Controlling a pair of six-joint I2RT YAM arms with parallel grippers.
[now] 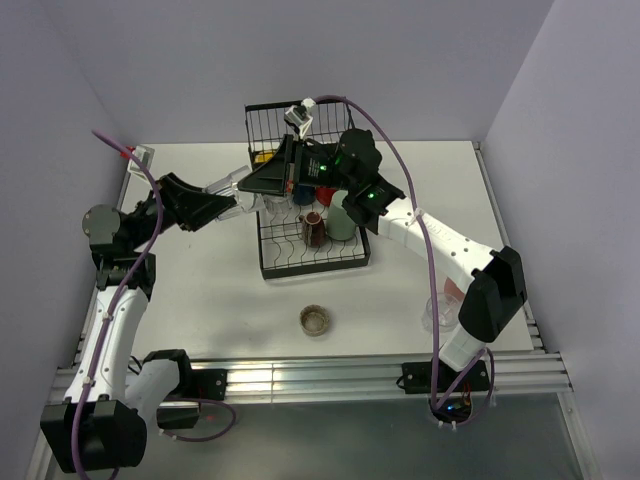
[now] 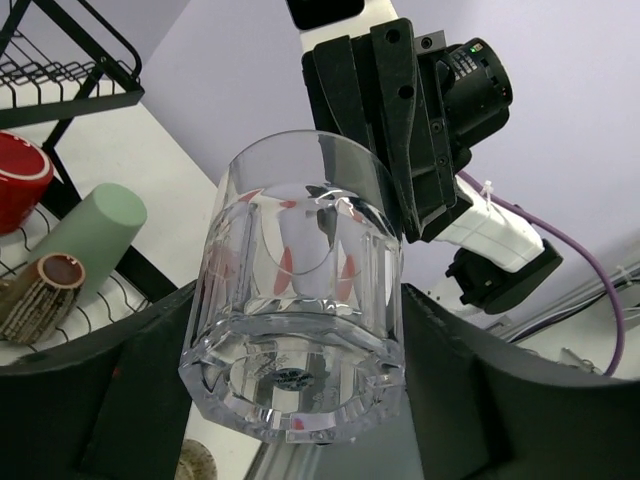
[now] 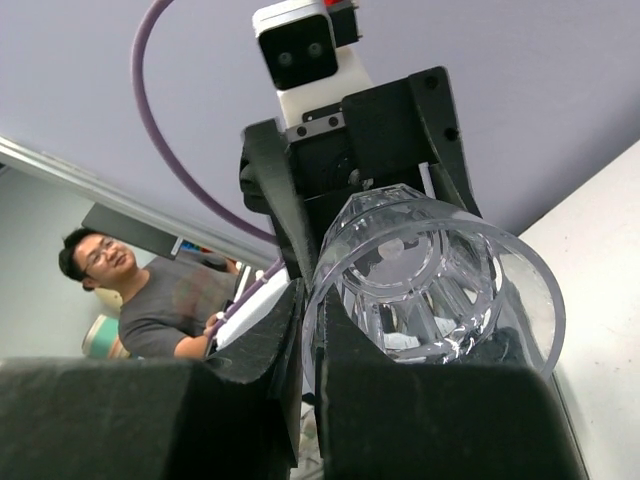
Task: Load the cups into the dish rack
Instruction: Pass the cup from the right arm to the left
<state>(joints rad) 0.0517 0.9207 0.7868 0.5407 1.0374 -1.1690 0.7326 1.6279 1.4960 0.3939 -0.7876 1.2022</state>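
Wide on the white table (image 1: 200, 300): the black wire dish rack (image 1: 315, 270) sits mid-table, and both arms reach in over it, meeting nose to nose. The left gripper (image 1: 229, 198) comes in from the side with its fingers set wide around a clear faceted glass (image 2: 300, 300). They flank it closely on both sides, but I cannot tell whether they actually press it. The right gripper (image 3: 305, 350) is clenched tight, pinching the glass wall at the rim, one finger inside and one outside. So the glass hangs in the air above the rack, shared between the two.

Below it, the rack already holds a red mug (image 2: 15, 185), a green tumbler (image 2: 90, 235) standing on end and a brown ceramic cup (image 2: 40, 295). A low brownish glass (image 1: 315, 320) waits on the table in front.

This looks like a handover, and here's the danger. If the right lets go before the left has a firm squeeze, that slick glass drops straight onto the crockery beneath. If both clamp hard while either arm shifts, the thin rim pinch could twist or slip.
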